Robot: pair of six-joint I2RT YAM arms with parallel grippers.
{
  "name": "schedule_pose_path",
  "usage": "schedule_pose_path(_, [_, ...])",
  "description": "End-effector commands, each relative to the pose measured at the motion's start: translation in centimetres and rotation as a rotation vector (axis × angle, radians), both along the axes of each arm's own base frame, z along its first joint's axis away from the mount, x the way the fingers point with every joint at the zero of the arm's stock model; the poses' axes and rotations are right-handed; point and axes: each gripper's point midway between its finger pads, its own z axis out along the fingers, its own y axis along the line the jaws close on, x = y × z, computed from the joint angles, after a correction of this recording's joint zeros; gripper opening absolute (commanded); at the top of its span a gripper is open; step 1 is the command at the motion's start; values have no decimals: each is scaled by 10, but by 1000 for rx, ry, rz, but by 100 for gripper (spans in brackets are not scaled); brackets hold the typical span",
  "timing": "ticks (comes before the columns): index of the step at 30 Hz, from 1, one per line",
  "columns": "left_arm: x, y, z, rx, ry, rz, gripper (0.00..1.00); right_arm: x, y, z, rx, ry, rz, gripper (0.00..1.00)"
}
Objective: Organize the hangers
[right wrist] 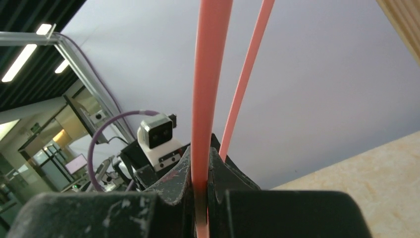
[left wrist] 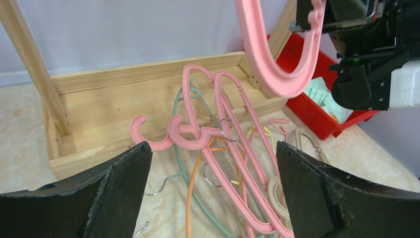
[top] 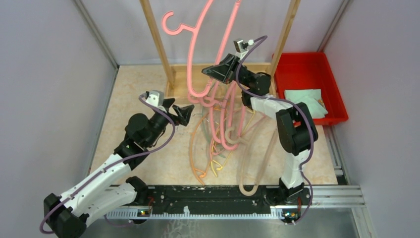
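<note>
Looks like the hanging step — my right gripper (right wrist: 200,171) clamps a pink hanger (right wrist: 209,74) high over the wooden rack (top: 157,39) at the far edge of the table (top: 133,84). Left gripper (left wrist: 213,163) is wide open by the pile (left wrist: 190,135). Next, hook it on.

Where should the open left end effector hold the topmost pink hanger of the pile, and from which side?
Take the pink hanger by its long straight arm, from above, left end effector straddling the bar. That arm seems to lie over the other hangers; its hook crowds another hook.
</note>
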Motion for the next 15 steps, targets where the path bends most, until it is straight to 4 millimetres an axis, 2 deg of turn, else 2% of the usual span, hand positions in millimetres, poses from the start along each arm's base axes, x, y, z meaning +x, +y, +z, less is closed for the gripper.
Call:
schedule_pose_path(1, [-1, 5, 3, -10, -14, 19, 100, -33, -12, 61, 163, -256, 14, 0])
schedule_pose_path(11, [-3, 13, 4, -4, -24, 48, 100, -30, -5, 88, 245, -257, 68, 0])
schedule_pose_path(15, [-3, 13, 2, -3, -14, 49, 100, -36, -5, 95, 248, -262, 104, 0])
